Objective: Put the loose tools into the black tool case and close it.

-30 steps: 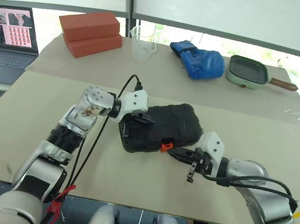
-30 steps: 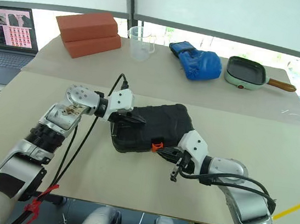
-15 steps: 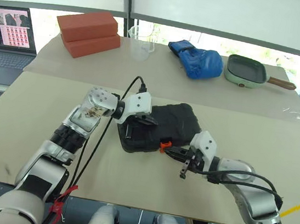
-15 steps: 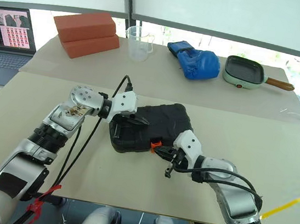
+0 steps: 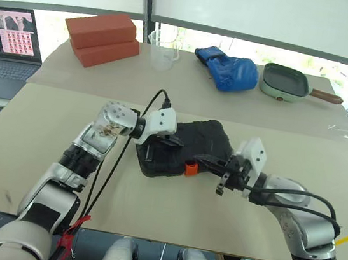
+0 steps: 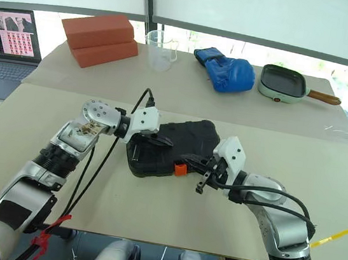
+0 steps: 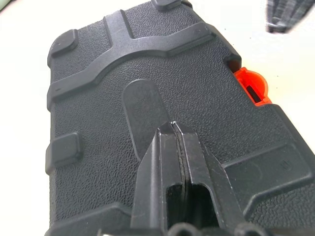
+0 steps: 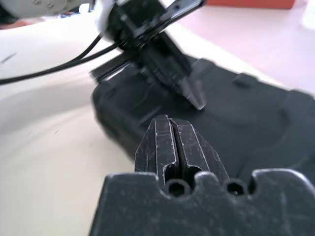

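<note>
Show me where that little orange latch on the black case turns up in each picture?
Left eye view: orange latch on the black case's near edge, just left of the right hand.
Right eye view: same spot, near edge of the case.
Left wrist view: on the case's edge, beyond the shut left hand.
Right wrist view: I can't make it out.
Shared landmark: the black case.

No lettering, brand, number or sign can be read anywhere. The black tool case (image 5: 185,145) under the left pincer (image 5: 171,140) bears only moulded ridges and a plain orange latch (image 7: 252,86). The laptop (image 5: 8,50), well off beyond the left pincer, shows small pictures too fine to read.
</note>
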Controlling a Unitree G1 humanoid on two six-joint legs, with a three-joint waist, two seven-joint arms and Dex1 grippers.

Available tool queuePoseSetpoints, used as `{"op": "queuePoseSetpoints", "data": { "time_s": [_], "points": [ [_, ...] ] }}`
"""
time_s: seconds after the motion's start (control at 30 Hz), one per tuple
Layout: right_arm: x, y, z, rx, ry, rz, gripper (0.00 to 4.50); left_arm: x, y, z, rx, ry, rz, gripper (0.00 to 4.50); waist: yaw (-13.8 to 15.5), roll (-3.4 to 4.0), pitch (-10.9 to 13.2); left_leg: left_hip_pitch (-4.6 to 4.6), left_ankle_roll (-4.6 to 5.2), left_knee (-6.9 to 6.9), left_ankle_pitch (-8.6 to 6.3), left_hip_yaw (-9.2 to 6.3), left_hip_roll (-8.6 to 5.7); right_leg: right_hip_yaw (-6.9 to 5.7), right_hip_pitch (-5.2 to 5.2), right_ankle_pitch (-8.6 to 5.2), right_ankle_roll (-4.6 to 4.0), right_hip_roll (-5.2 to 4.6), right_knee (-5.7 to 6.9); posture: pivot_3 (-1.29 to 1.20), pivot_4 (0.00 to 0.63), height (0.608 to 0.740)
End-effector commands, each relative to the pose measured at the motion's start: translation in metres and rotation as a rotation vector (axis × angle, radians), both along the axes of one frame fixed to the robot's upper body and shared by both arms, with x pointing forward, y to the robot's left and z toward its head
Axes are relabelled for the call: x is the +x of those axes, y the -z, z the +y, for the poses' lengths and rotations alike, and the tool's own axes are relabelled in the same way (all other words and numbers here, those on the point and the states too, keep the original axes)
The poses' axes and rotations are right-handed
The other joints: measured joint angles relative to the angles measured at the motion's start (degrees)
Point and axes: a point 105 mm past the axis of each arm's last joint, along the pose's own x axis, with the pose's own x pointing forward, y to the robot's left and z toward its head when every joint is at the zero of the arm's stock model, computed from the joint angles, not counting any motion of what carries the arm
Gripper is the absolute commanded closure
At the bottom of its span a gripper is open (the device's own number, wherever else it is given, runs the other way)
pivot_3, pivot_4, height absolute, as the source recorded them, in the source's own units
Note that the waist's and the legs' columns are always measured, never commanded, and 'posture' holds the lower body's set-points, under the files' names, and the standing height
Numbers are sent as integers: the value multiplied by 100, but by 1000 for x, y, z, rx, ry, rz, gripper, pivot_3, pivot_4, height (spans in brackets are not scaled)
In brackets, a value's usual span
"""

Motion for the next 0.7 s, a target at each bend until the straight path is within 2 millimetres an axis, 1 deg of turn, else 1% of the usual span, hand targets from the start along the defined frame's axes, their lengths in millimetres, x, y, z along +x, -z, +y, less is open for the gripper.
{"op": "queuePoseSetpoints", "data": {
  "time_s": [0.03,0.1,0.13,0.23,0.3,0.37,0.47,0.6,0.7],
  "points": [
    [1,8,5,-33,-6,3,4500,0,10,-1,50,3,17,4471,4,0,0,0,0,0,0,2,0,0,0,0,0,0,0,0,150,738],
    [1,14,7,-49,-8,22,4500,0,9,-2,50,5,17,4471,-1,0,0,-1,0,0,0,4,0,0,-2,0,0,0,0,0,150,738],
    [0,14,6,-55,-7,4,4500,1,9,-1,50,3,16,4471,-2,0,0,-2,0,0,0,4,-1,0,-3,0,0,0,0,0,150,738],
    [-4,4,4,-4,-1,-13,4500,1,8,-1,50,1,16,4471,-1,0,0,-3,0,0,0,2,0,0,-4,0,0,0,1,0,150,738],
    [-12,-3,0,30,-20,-11,4500,-1,10,0,52,2,19,4471,3,0,0,-3,0,0,0,1,0,0,-3,0,0,0,0,0,150,738],
    [-21,-3,-3,23,-43,-7,4500,-2,12,0,55,3,23,4471,2,0,0,-5,0,0,0,-2,0,0,-4,0,0,0,0,0,150,738],
    [-28,14,-11,-53,-52,29,4500,-2,13,-1,56,6,25,4471,-1,0,0,-4,1,0,-1,-3,0,0,-3,0,0,-1,-1,0,150,738],
    [-23,31,-11,-103,-43,51,4500,-1,11,-5,53,10,24,4471,-6,0,-1,-2,1,0,0,-2,0,1,-1,0,0,1,-1,0,150,738],
    [-18,35,-8,-112,-43,50,4500,-1,10,-6,54,15,24,4471,-7,0,0,-2,1,0,0,-1,0,1,-3,0,0,1,-1,0,150,738]
  ]
}}
